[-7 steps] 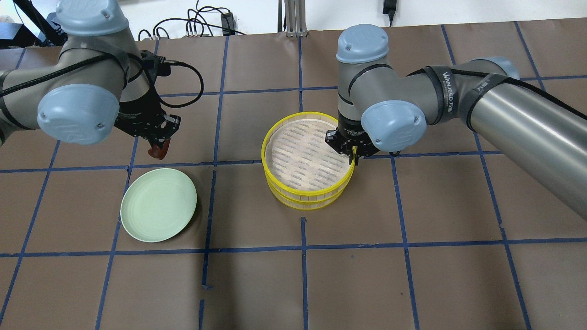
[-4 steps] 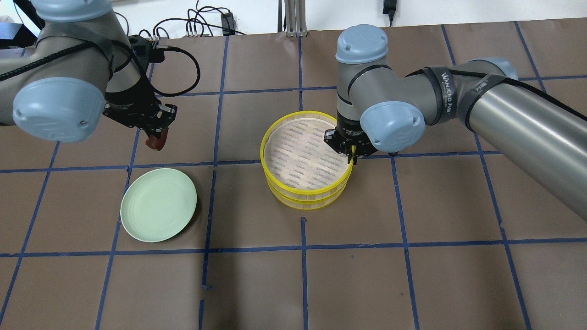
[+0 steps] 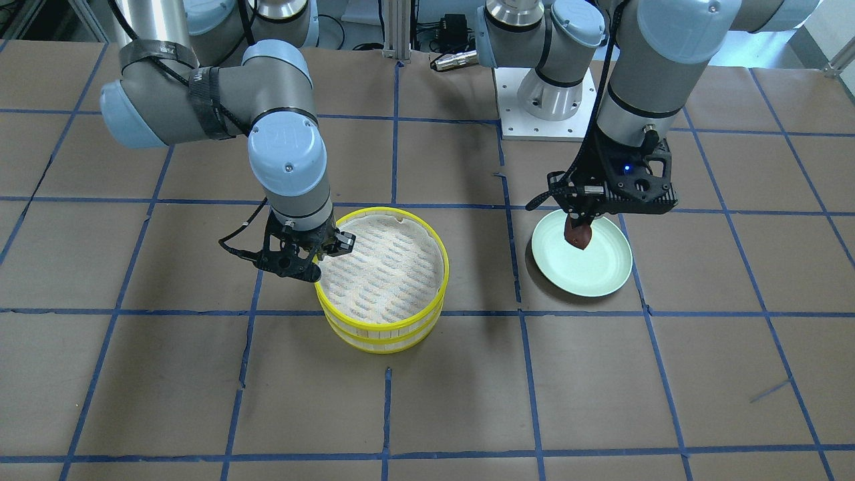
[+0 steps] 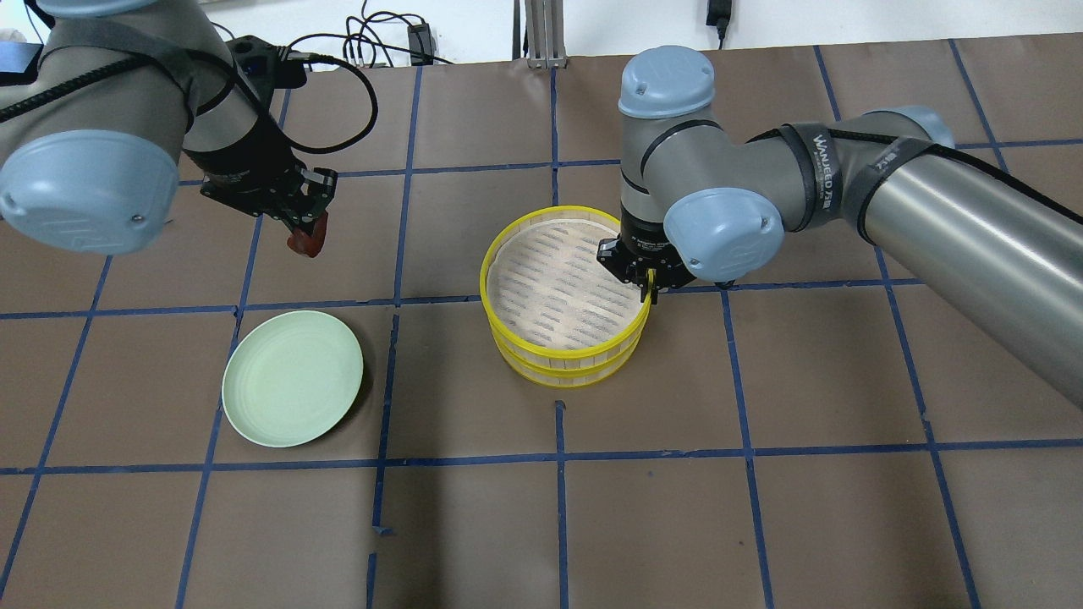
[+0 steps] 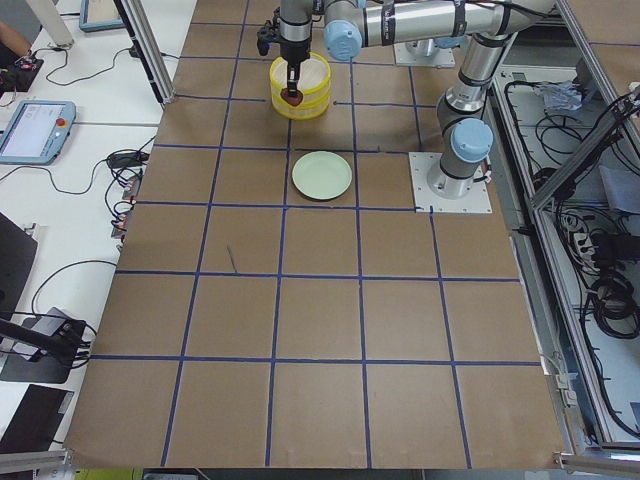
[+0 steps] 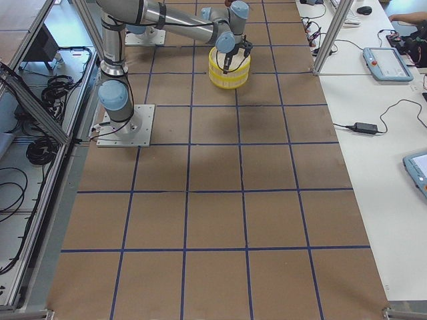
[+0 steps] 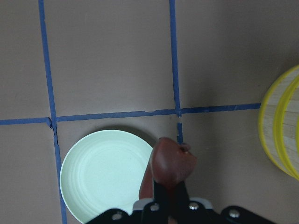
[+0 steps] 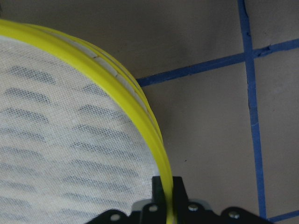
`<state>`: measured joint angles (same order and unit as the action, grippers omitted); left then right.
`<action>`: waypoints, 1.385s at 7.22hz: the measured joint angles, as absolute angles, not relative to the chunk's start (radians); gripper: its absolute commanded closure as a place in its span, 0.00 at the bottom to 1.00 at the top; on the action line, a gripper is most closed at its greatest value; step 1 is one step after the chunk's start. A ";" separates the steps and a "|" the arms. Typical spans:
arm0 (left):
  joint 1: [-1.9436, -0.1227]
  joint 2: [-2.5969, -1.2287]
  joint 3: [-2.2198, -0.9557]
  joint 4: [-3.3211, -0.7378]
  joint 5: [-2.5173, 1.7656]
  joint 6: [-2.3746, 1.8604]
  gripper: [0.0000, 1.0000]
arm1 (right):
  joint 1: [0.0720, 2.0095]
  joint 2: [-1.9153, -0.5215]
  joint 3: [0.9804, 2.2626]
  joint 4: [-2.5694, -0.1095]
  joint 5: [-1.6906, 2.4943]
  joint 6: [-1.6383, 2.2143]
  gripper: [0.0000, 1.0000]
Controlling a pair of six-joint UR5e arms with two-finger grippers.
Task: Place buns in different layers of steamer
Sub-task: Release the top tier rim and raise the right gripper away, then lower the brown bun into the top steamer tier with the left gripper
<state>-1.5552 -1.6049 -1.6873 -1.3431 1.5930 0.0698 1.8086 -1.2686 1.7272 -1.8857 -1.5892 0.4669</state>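
The dark reddish-brown bun (image 4: pixel 307 244) hangs in my left gripper (image 4: pixel 302 227), which is shut on it in the air behind the plate. It also shows in the left wrist view (image 7: pixel 172 163) and the front view (image 3: pixel 578 235). The two steamer layers are stacked at the table's middle, the top layer (image 4: pixel 554 283) on the bottom layer (image 4: pixel 565 375). The top liner is bare. My right gripper (image 4: pixel 649 288) is shut on the top layer's yellow rim (image 8: pixel 140 116) at its right side. The creamy white bun is hidden.
A pale green plate (image 4: pixel 292 389) lies empty on the brown table to the left of the steamer, also seen in the front view (image 3: pixel 591 267). Blue tape lines grid the table. Cables lie along the back edge.
My left gripper has carried the brown bun away from the plate, toward the back and slightly right. My right gripper has stayed on the steamer rim.
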 measured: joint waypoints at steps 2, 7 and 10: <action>-1.563 -1.599 -1.681 -1.347 1.561 0.067 0.98 | 1.808 -1.268 1.733 -1.881 -1.592 0.468 0.01; -1.577 -1.595 -1.675 -1.367 1.548 0.070 0.97 | 1.659 -1.344 1.639 -1.796 -1.593 0.251 0.00; -1.703 -1.613 -1.643 -1.360 1.539 -0.038 0.97 | 1.564 -1.400 1.455 -1.572 -1.585 0.100 0.00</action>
<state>-1.7032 -1.6129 -1.6429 -1.3601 1.5393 -0.0377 1.5639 -1.3997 1.4546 -1.5720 -1.5850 0.0998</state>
